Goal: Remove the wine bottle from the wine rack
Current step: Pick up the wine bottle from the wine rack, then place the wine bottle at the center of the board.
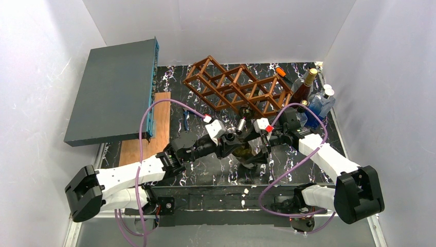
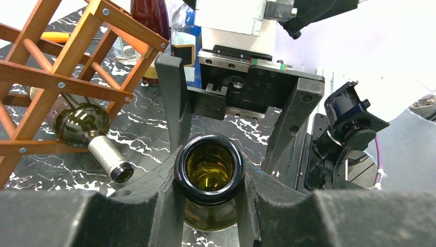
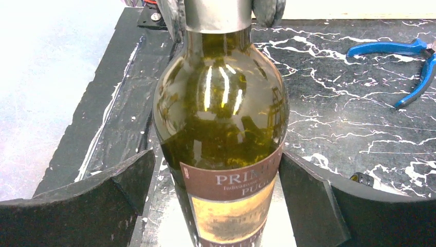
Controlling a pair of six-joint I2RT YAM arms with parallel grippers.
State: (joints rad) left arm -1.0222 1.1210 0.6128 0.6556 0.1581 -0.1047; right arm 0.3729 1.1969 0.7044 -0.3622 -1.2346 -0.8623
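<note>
My overhead camera sees even, bright light; the white walls wash pale and shadows are soft. From my right wrist, vertical glare streaks the shoulder of the wine bottle, and only the far left blows out white.

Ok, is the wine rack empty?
No, a green bottle with a silver-capped neck lies in one cell of the wine rack, its neck sticking out.
</note>
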